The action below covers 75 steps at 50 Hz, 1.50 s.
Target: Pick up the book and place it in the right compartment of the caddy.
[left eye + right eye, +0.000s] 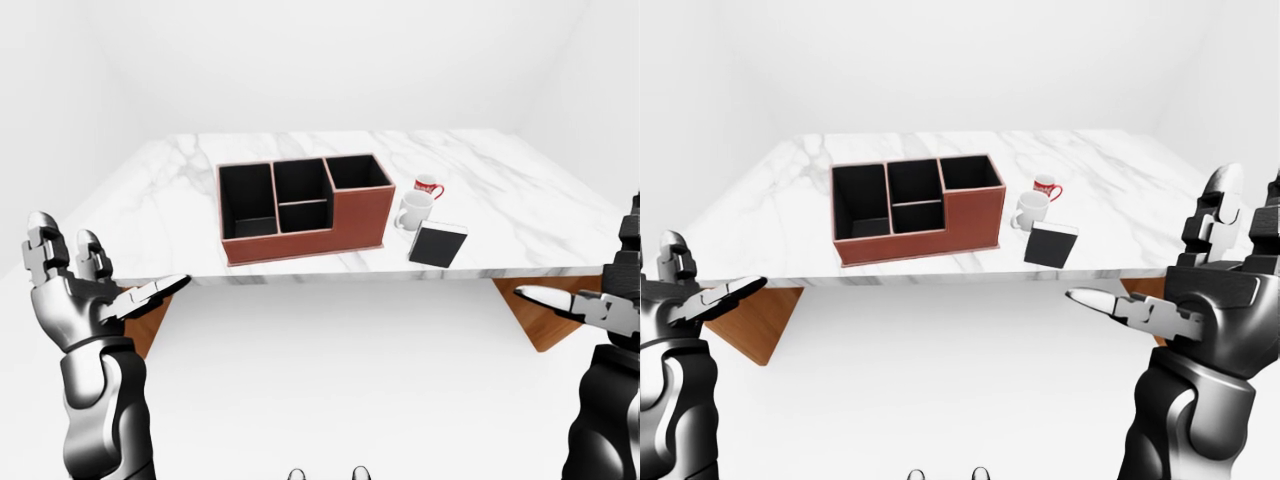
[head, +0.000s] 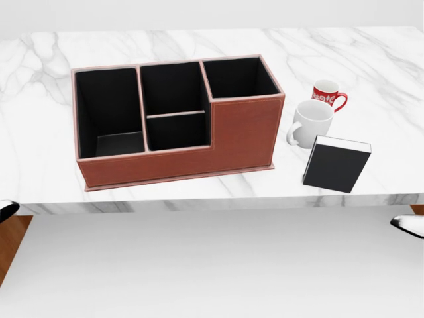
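A black book (image 2: 336,165) with white page edges stands on the marble table (image 2: 371,59) near its lower edge, to the right of the caddy. The brown caddy (image 2: 245,136) has black compartments; its right compartment (image 2: 238,78) holds nothing that I can see. Both hands hang below the table's edge, far from the book. My left hand (image 1: 110,270) is open at the left of the left-eye view, fingers spread. At the right of the right-eye view my right hand (image 1: 1160,255) is open too, thumb pointing inward. Only their tips show at the head view's edges.
A white mug (image 2: 310,121) stands right above the book, almost touching it, with a red mug (image 2: 326,93) beyond it. Wooden table legs (image 1: 545,315) show under the tabletop at both sides. The floor below is plain white.
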### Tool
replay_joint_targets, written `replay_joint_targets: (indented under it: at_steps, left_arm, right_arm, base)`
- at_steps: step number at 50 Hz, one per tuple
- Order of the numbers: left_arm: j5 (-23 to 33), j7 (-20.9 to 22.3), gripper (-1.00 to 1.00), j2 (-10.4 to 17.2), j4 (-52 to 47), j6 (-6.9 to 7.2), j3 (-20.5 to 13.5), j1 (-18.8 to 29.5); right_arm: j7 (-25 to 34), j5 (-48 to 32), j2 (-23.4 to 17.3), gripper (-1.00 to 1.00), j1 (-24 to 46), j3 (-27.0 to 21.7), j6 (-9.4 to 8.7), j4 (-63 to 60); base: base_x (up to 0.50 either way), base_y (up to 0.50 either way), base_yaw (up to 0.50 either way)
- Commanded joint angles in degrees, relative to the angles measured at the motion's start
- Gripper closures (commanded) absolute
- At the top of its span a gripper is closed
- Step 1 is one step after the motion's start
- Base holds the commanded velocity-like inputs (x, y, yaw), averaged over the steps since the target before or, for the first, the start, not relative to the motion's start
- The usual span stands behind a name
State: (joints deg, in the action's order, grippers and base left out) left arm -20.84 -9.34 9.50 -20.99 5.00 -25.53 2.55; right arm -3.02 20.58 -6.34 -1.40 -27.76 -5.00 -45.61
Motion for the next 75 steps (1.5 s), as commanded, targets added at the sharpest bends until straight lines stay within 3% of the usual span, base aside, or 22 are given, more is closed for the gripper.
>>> replay_joint_targets:
  at_steps: [1,75]
  left_arm:
    - [-0.38,-0.42,-1.00,0.05,-0.20,0.00,-0.31,-0.22]
    - [-0.24,-0.71,-1.00,-0.12,-1.15,0.00,-0.54,-0.46]
  right_arm:
    - [0.82,0.28,0.08,-1.00,-0.23,-0.16,0.00,-0.65]
    - [2.12,0.58,0.34,-1.00,-0.49,-0.35,0.00,-2.77]
  base:
    - [0.24,0.00,0.00]
    - [0.27,0.00,0.00]
